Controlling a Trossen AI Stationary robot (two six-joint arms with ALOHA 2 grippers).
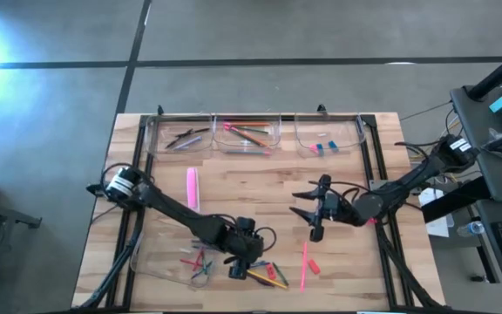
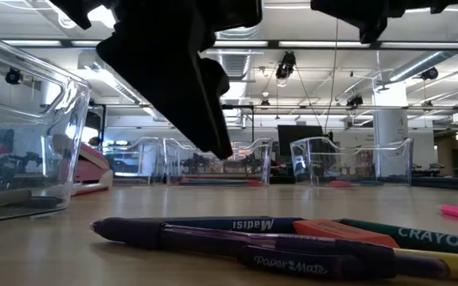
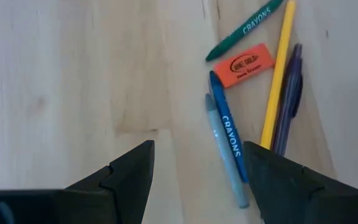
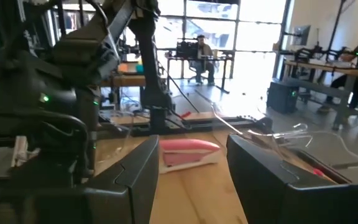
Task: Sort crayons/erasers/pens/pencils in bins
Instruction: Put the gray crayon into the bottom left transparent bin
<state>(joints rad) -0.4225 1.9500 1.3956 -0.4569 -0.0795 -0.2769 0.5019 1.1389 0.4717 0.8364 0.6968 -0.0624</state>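
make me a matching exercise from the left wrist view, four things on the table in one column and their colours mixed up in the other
Things:
1. eraser
2. pencil
3. crayon nearest the left end effector, with CRAYONS printed along it
4. crayon beyond the eraser

Colours:
a. green
b. blue
c. orange
d. yellow

Pairs: 1-c, 2-d, 3-b, 4-a
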